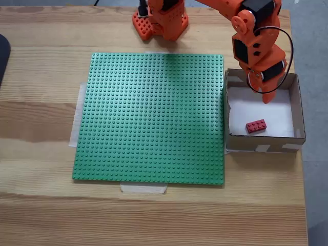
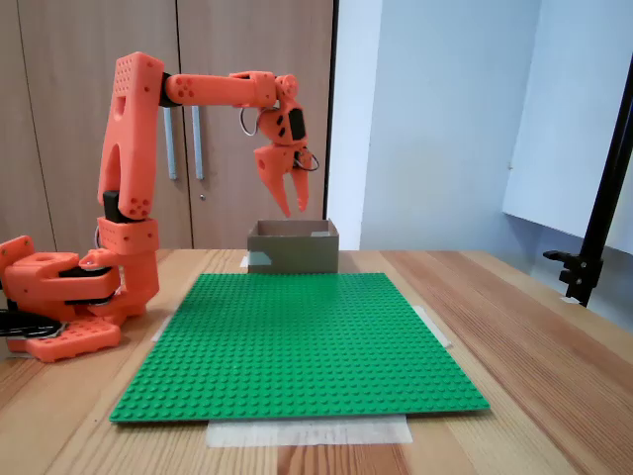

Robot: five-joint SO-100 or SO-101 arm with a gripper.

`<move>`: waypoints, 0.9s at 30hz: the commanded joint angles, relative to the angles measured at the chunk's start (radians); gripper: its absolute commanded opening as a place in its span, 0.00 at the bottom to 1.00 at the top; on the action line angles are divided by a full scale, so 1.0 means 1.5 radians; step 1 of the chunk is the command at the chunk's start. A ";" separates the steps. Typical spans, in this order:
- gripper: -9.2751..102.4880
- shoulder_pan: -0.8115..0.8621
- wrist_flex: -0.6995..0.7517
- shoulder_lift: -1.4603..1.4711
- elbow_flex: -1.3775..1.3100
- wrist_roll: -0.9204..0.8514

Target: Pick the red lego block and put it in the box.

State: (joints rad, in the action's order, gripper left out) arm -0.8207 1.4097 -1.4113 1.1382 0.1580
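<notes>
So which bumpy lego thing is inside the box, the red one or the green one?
The red lego block. It lies on the white floor inside the box, below the gripper. The big green baseplate lies flat on the table, beside the box.

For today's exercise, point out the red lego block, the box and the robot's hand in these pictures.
red lego block (image 1: 255,125): fixed view from above, studded top.
box (image 1: 264,142): same view, near wall's outer face.
hand (image 2: 294,202): fixed side view, between its fingertips.
</notes>
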 commanded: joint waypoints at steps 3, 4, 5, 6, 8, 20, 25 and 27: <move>0.23 0.007 -0.017 -0.093 0.044 -0.026; 0.21 0.011 -0.029 -0.116 0.070 -0.038; 0.20 0.015 -0.044 -0.140 0.099 -0.052; 0.19 0.024 -0.057 -0.166 0.127 -0.058; 0.18 0.037 -0.080 -0.212 0.172 -0.072; 0.08 0.119 -0.137 -0.432 0.380 -0.122; 0.08 0.175 -0.163 -0.530 0.483 -0.118; 0.08 0.205 -0.177 -0.572 0.533 -0.123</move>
State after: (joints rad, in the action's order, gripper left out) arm -0.5599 1.1689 -2.1767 1.8883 -0.0230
